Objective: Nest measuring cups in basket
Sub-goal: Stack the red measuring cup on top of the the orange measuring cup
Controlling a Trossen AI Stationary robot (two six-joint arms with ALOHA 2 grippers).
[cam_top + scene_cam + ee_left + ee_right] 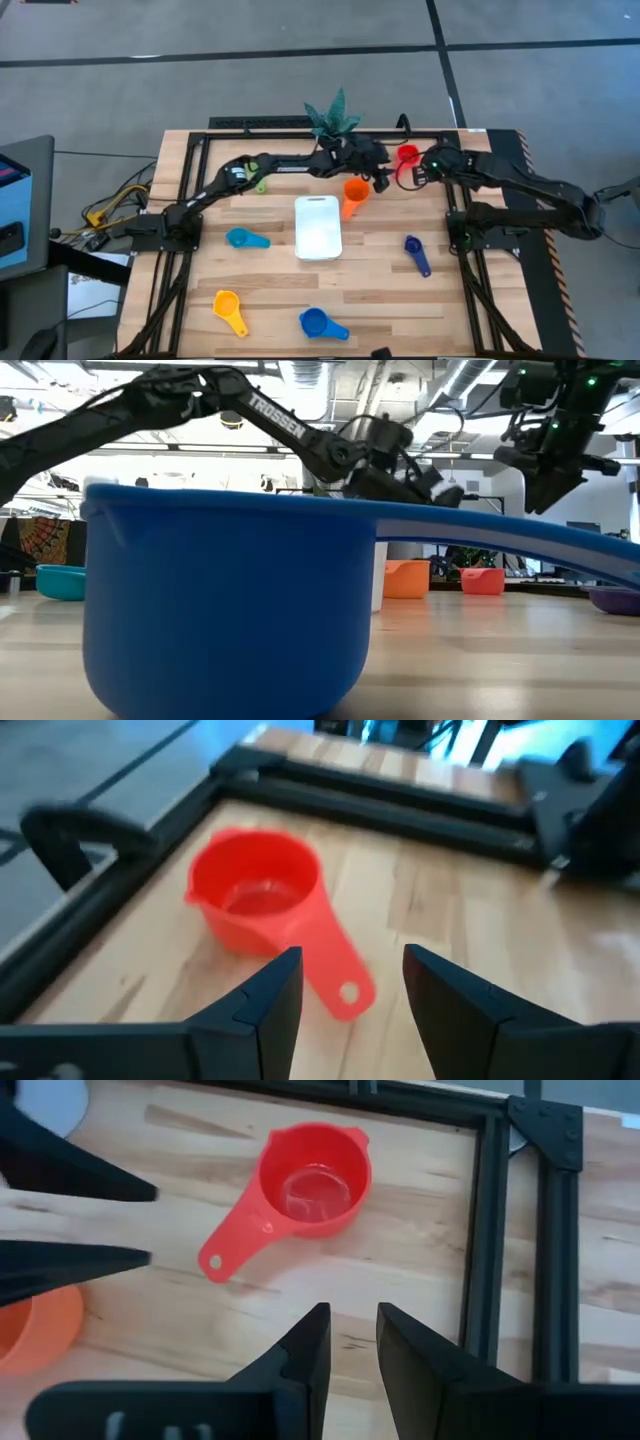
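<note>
A pale butcher-block table [300, 290] edged by a black frame stands on a grey floor, with a small artificial plant [333, 114] at its far edge.

The left gripper [385, 181] reaches across the far side of the table to a spot just beside the red measuring cup [407, 155]. In its wrist view its two dark fingers [268, 1003] stand apart with a clear gap between them, empty and touching nothing; the tip of the red cup's handle lies on the wood just ahead of that gap.

The right gripper [420, 172] hangs close on the other side of the same cup. Its fingers [308, 1348] are parted by a narrower gap, also empty, above bare wood short of the cup.

The red cup sits upright on the table near the far right corner of the frame, bowl open upward. In the high view its handle runs from the bowl toward the near side and slightly left, toward the left gripper.

The white basket [318, 227] lies at the table's middle, its long axis running near to far, and has no cup in it. The orange cup [354, 193] sits just beside the basket's far right corner. The light blue cup [244, 239] lies left of the basket, the navy cup [415, 250] well to its right, and the yellow cup [229, 308] and blue cup [319, 323] rest along the near edge. A green cup [262, 185] peeks out beside the left arm.
</note>
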